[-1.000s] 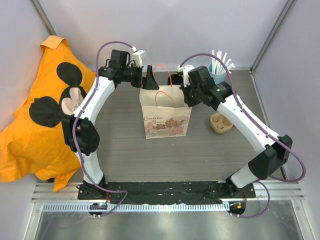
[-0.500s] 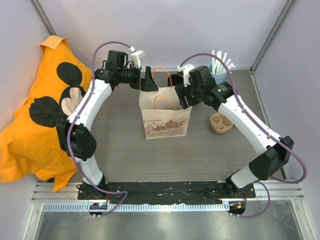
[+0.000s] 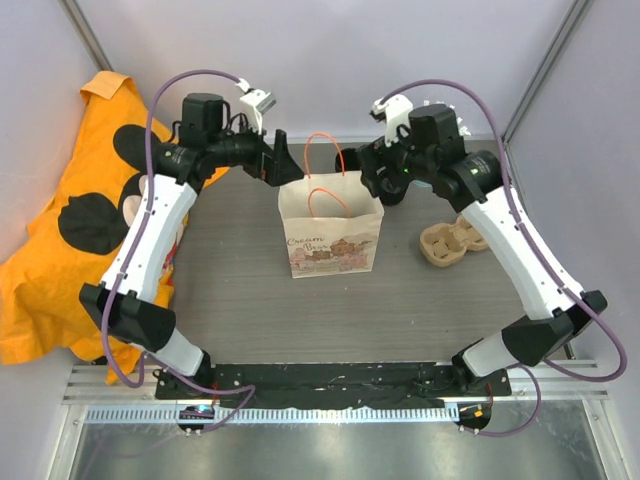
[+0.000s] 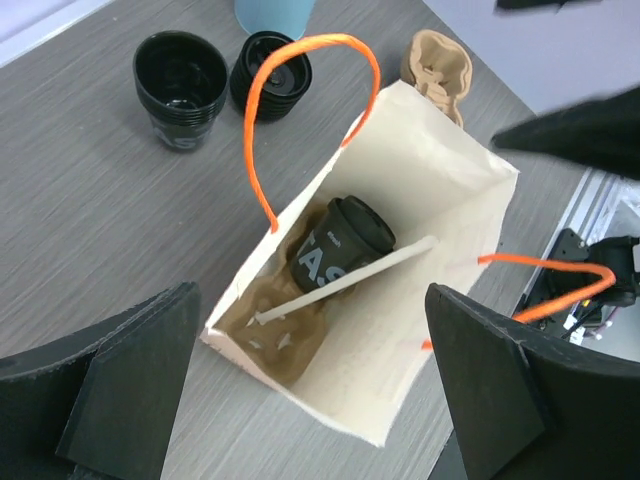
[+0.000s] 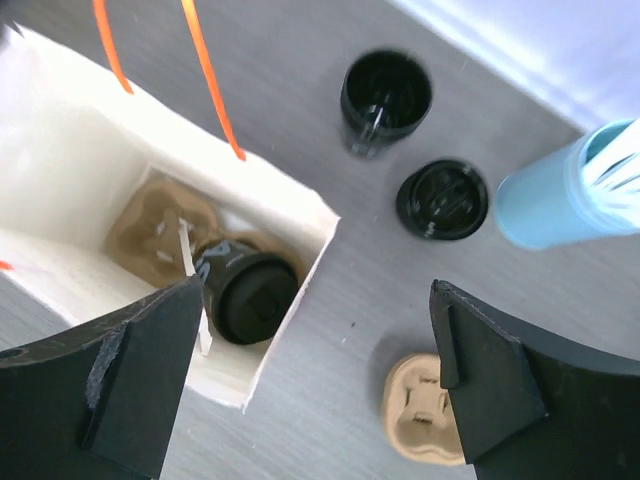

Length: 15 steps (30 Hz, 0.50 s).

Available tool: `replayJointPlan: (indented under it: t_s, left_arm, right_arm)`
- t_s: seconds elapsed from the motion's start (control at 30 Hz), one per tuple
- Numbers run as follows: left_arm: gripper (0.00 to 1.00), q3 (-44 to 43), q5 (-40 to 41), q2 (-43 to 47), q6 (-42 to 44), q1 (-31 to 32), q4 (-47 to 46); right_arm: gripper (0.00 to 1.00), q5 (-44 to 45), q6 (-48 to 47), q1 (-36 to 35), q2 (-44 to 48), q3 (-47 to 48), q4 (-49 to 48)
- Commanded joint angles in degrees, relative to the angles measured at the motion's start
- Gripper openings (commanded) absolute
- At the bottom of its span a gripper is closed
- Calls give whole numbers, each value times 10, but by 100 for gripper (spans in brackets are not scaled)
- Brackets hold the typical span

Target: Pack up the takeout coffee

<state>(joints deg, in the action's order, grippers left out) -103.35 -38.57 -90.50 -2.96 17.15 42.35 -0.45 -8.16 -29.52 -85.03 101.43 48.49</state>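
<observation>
Both claws hang wide open over the white paper bag with orange cord handles (image 3: 330, 235), the left claw (image 4: 310, 300) on one side of its mouth and the right claw (image 5: 318, 300) on the other. Neither has hold of anything.

The small black round takeout coffee cup (image 4: 345, 245) is down inside the bag, lid on. It leans against a tan pulp cup tray (image 4: 285, 320) on the bag's floor, with a white straw (image 4: 340, 285) lying across it. I cannot tell whether it sits in a tray socket or only rests on it.

I judge the cup light and thin-walled, so a hard squeeze would dent it or pop the lid. Its glossy lid looks slippery, so I would take it round the body, just under the lid rim, with a gentle pinch. The bag is soft paper and would buckle or tip if a finger caught its wall or a handle.

On the grey wood-grain tabletop (image 3: 250, 290) beyond the bag stand an open black cup (image 5: 385, 95), a stack of black lids, a light blue cup (image 5: 550, 195) and a second tan pulp tray (image 5: 425, 405).
</observation>
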Motion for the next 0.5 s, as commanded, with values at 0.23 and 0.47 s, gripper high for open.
replayJointPlan:
  t_s: [0.23, 0.47]
  left_arm:
    - [100, -61, 50, 126, 68, -112, 111]
    - [100, -66, 218, 191, 97, -144, 160]
  right_arm:
    - [100, -76, -21, 99, 61, 115, 3]
    - [100, -4, -21, 153, 95, 144, 6]
